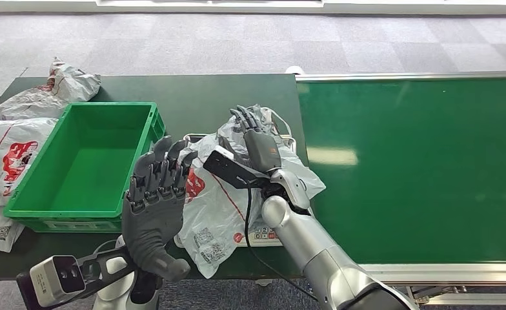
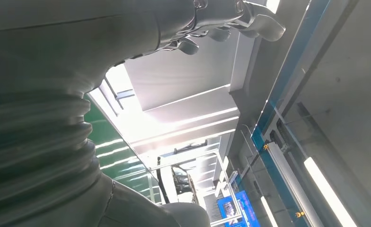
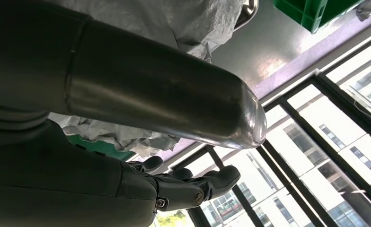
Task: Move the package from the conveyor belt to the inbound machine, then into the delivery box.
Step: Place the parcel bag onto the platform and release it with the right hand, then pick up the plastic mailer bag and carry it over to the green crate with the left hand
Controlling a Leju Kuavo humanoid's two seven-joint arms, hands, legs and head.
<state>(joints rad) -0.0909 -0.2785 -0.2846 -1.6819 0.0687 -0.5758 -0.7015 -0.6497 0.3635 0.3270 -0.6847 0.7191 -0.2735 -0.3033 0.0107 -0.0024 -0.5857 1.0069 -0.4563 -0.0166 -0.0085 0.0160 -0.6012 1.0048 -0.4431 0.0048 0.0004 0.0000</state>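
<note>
Fingers (image 1: 247, 118) of the right hand (image 1: 258, 143) lie stretched out nearly straight and close together across the crumpled grey package (image 1: 215, 213), pointing toward 11 o'clock; whether they pinch the plastic or only rest on it I cannot tell; the thumb is hidden from above. In the right wrist view the dark fingers (image 3: 193, 187) reach out straight beside the same crinkled grey film. At 7 o'clock from there the left hand (image 1: 153, 206) hovers palm up with its fingers extended side by side, slightly apart, holding nothing, its tips over the package's edge just beside the green delivery box (image 1: 137, 174).

That package lies on the white inbound machine (image 1: 266, 234), whose small keypad peeks out at 5 o'clock; the bag carries red printing and square QR-type codes, none of it readable. Further out at 9 o'clock, beyond the box, more grey mailers (image 1: 8, 152) with red markings sit on the dark table (image 1: 192, 93); at 3 o'clock runs the green conveyor belt (image 1: 418, 168).
</note>
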